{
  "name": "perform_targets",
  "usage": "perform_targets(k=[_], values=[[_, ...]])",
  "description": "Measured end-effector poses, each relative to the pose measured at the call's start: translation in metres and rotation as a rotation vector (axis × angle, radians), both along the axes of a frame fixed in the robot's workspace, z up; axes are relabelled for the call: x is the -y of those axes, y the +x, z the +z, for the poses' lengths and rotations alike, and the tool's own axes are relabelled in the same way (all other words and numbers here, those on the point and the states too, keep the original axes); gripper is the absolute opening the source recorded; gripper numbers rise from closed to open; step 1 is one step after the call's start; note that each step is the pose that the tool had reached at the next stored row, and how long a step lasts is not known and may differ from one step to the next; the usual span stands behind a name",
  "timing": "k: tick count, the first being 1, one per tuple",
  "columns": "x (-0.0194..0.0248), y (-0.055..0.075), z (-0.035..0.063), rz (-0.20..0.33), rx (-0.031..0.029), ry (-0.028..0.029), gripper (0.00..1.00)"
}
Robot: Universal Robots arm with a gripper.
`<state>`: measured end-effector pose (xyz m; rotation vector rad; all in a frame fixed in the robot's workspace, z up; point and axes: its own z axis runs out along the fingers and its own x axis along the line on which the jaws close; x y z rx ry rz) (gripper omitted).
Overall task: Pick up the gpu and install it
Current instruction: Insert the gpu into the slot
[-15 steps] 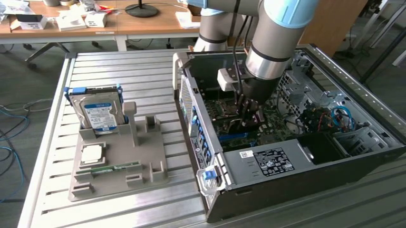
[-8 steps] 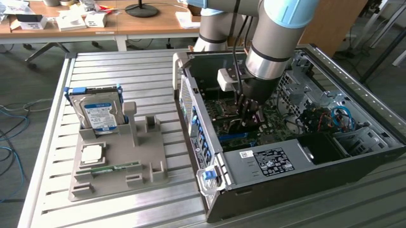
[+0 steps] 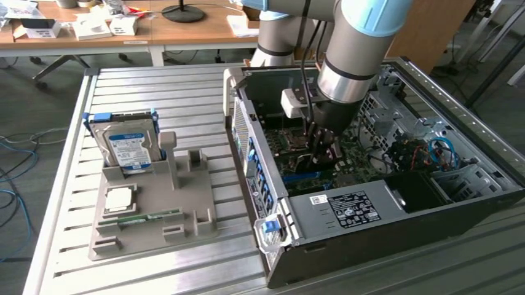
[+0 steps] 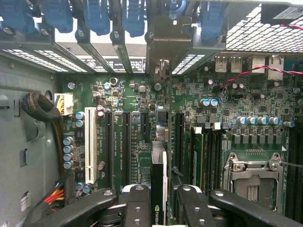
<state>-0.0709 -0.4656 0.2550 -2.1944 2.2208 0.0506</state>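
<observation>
**Card in grip, edge-on over the slot row**

- The gpu (image 4: 157, 165) sits directly under the tool, inside the computer case (image 3: 369, 209). It stands on edge over the motherboard (image 4: 227, 104).
- Its long axis runs straight from the gripper (image 4: 159, 198) to the case's rear wall. The silvery bracket (image 4: 163, 45) stands at a rear opening, under the blue retention clips (image 4: 132, 16).
- The jaws are partly closed, one finger (image 4: 137, 203) on each face of the card, and they hold it.
- The card hides the slot beneath it, so whether its edge is seated cannot be told. By its line, it is aimed between the black slots (image 4: 127, 142) on one side and a further black slot (image 4: 179, 137) on the other.
- Near the card: a white slot (image 4: 90, 146) beyond the black pair, the processor socket (image 4: 253, 182) on the opposite side, and a sleeved cable bundle (image 4: 40, 111) at the case wall, well apart.
- In the exterior view the arm reaches down into the open case, gripper (image 3: 324, 147) low among the boards.
- On the table (image 3: 164, 86), toward the exterior view's left, a grey holder (image 3: 156, 209) keeps the hard drive (image 3: 127, 147) upright.
</observation>
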Motion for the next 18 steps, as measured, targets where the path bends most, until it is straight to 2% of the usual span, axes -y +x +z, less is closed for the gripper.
perform_targets(k=[18], values=[[0.0001,-0.002,-0.002,-0.006,-0.0001,0.0009,0.26]])
